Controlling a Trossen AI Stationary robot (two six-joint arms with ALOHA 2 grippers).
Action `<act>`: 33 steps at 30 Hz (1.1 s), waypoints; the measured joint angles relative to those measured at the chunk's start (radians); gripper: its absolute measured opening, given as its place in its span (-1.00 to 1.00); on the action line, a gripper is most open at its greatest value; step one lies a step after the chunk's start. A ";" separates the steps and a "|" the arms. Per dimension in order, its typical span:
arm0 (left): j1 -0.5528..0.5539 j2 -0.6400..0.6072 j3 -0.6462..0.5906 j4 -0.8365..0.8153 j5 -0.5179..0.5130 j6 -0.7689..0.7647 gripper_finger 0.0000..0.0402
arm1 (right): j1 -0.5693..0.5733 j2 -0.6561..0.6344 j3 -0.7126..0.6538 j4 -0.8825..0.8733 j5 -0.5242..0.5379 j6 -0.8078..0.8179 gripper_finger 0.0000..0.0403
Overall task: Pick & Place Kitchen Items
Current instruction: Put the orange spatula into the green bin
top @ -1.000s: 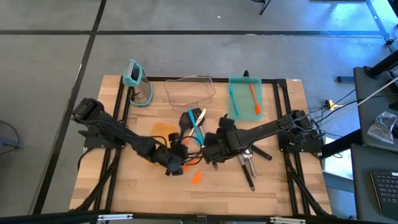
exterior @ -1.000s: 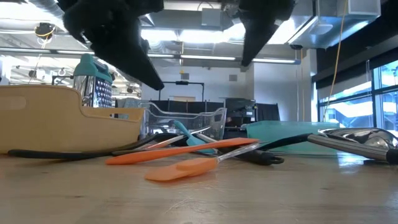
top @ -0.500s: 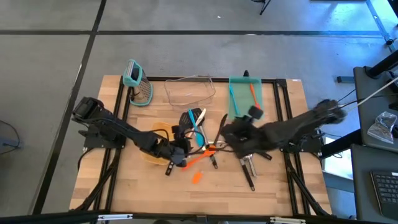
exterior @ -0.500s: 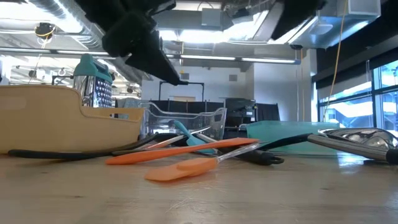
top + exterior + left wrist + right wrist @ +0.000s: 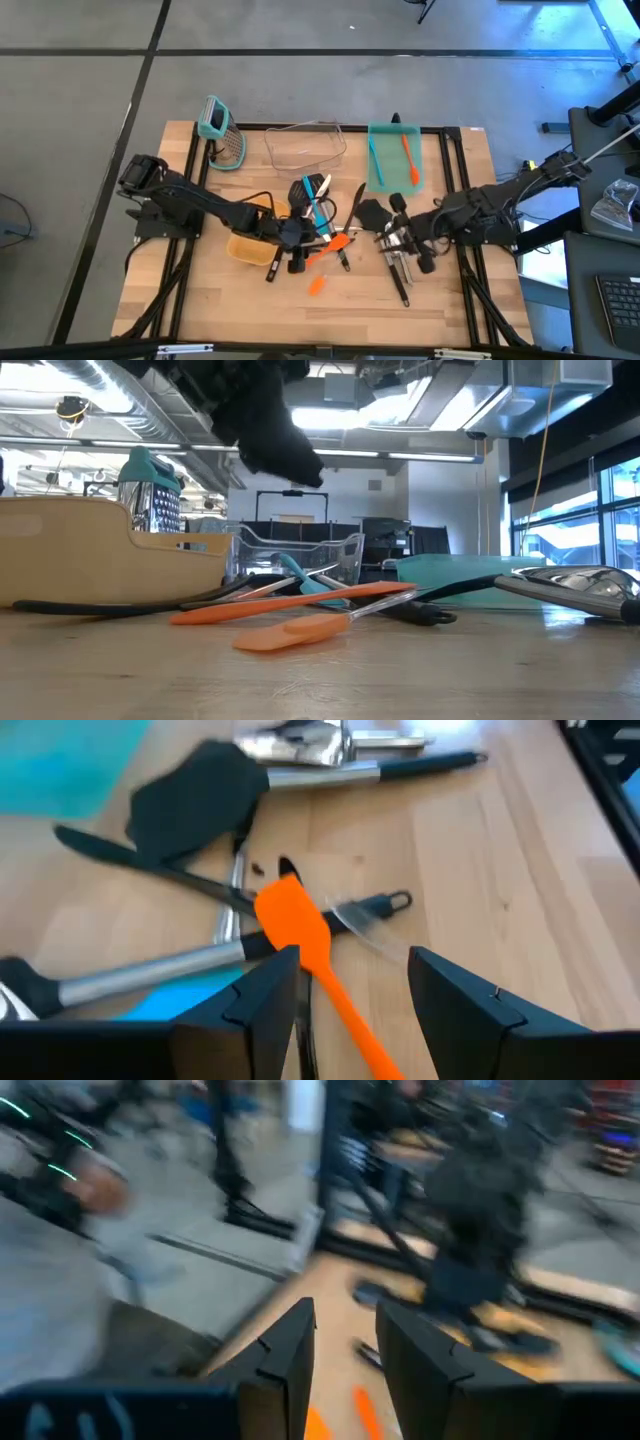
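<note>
The kitchen items lie in a loose heap mid-table. They include an orange spatula (image 5: pixel 335 243) (image 5: pixel 292 918), a teal spatula (image 5: pixel 318 208), a black slotted turner (image 5: pixel 370 212) (image 5: pixel 195 800) and a silver scoop (image 5: pixel 396 250) (image 5: pixel 300 742). A second orange spatula (image 5: pixel 295 632) lies nearer the front edge. My left gripper (image 5: pixel 303 258) (image 5: pixel 355 970) hovers open above the heap, one finger on each side of the orange spatula's handle (image 5: pixel 345 1005), and does not touch it. My right gripper (image 5: pixel 392 228) (image 5: pixel 345 1320) hangs raised over the scoop, pointing about level toward the table's left. There is a narrow gap between its fingers and nothing in it.
A teal tray (image 5: pixel 380 175) at the far right holds a teal and an orange utensil. A clear tub (image 5: pixel 305 145) and a teal-handled grater (image 5: pixel 222 138) stand at the far edge. A tan bowl (image 5: pixel 245 247) sits under my left arm. Bare wood lies along the near edge.
My right gripper has pulled up and back from the heap toward the table's right edge, tipping from pointing down to about level. My left gripper has swung a little toward the table's right, over the orange spatula. The utensils have stayed where they were.
</note>
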 joint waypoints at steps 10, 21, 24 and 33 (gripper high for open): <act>-0.008 0.142 0.001 -0.005 -0.119 -0.098 -0.08 | -0.109 0.004 0.009 -0.174 0.012 0.175 -0.44; -0.031 0.229 0.077 -0.055 -0.059 -0.117 -0.08 | -0.106 0.004 0.009 -0.174 0.011 0.185 -0.44; -0.047 0.243 0.083 -0.058 -0.052 -0.125 -0.08 | -0.106 0.004 0.009 -0.174 0.007 0.185 -0.44; -0.051 0.297 0.083 -0.054 -0.059 -0.171 -0.08 | -0.106 0.004 0.010 -0.173 0.006 0.193 -0.44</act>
